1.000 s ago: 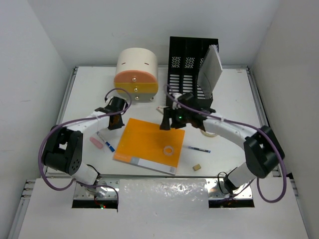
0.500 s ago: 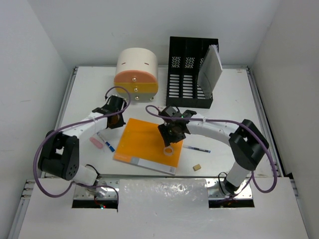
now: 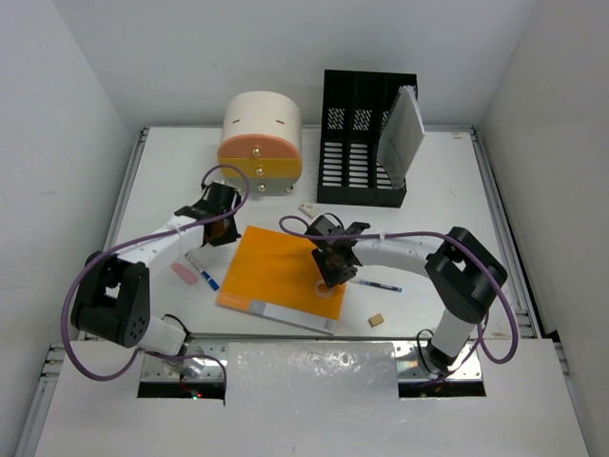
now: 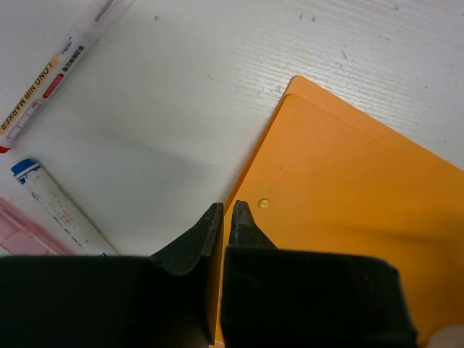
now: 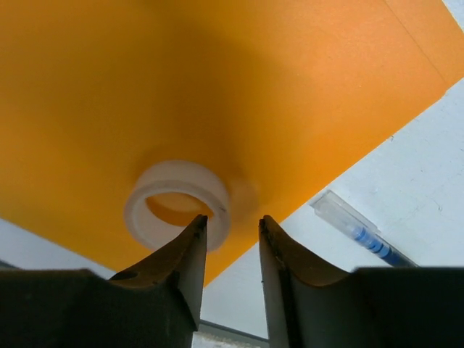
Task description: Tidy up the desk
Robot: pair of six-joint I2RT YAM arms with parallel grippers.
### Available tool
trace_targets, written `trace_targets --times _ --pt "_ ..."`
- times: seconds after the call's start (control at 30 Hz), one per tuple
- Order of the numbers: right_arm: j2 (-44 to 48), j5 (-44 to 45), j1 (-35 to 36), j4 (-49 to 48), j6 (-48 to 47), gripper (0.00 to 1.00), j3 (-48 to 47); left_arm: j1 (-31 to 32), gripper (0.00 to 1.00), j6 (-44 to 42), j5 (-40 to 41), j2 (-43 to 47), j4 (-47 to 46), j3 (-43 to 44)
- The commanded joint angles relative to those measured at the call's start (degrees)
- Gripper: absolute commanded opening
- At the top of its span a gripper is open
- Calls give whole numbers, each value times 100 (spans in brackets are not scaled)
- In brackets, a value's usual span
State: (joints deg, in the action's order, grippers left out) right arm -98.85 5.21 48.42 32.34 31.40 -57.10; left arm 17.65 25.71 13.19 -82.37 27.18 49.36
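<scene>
The white desk [image 3: 447,200] holds an orange folder [image 3: 276,271] near its front middle. A white tape ring [image 5: 177,199] lies on the folder. My right gripper [image 3: 333,274] hangs low over the folder and is open. In the right wrist view [image 5: 230,221] its jaws straddle the ring's near right wall, one tip at the ring's hole and one outside. My left gripper [image 3: 226,235] is shut. In the left wrist view [image 4: 223,210] its tips sit at the orange folder's [image 4: 348,203] left edge near the far corner.
A round cream and orange drawer unit [image 3: 260,143] and a black file rack [image 3: 362,143] holding a grey notebook [image 3: 404,129] stand at the back. Markers [image 3: 202,271], a pink eraser [image 3: 182,273], a blue pen [image 3: 378,284] and a small tan block [image 3: 376,320] lie around the folder. A foil strip [image 3: 314,367] lines the near edge.
My right gripper has come from beside the file rack toward the near left and down over the tape ring on the folder. The left arm has moved only slightly.
</scene>
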Motion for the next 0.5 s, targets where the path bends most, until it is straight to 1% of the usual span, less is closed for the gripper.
trace_targets --times 0.0,0.03,0.07,0.1,0.13,0.2,0.3,0.33,0.37,0.43,0.47 --pt "-29 243 9 -385 -28 32 76 63 0 -32 -97 212 -143 -67" --pt "-55 209 9 -430 -20 17 94 63 0 -5 -123 221 -134 -85" --pt "-73 191 9 -465 -28 9 94 63 0 -5 -167 230 -125 -102" --pt "-65 208 9 -483 -28 3 94 63 0 -5 -185 239 -116 -129" --pt "-21 304 9 -491 -28 0 94 63 0 4 -194 256 -116 -172" --pt "216 497 9 -431 -37 0 59 63 0 4 -159 300 -108 -190" --pt "471 1287 9 -27 -125 0 -222 63 0 4 -97 318 -90 -182" --pt "463 1594 0 140 -151 0 -449 63 0 -5 -97 327 -90 -182" --pt "437 2302 -8 298 -143 0 -564 63 0 -5 -106 318 -99 -173" --pt "288 3104 -87 738 -29 0 -767 63 0 -14 -115 318 -108 -190" --pt "235 3213 -148 835 24 0 -794 63 0 -5 -115 318 -108 -190"
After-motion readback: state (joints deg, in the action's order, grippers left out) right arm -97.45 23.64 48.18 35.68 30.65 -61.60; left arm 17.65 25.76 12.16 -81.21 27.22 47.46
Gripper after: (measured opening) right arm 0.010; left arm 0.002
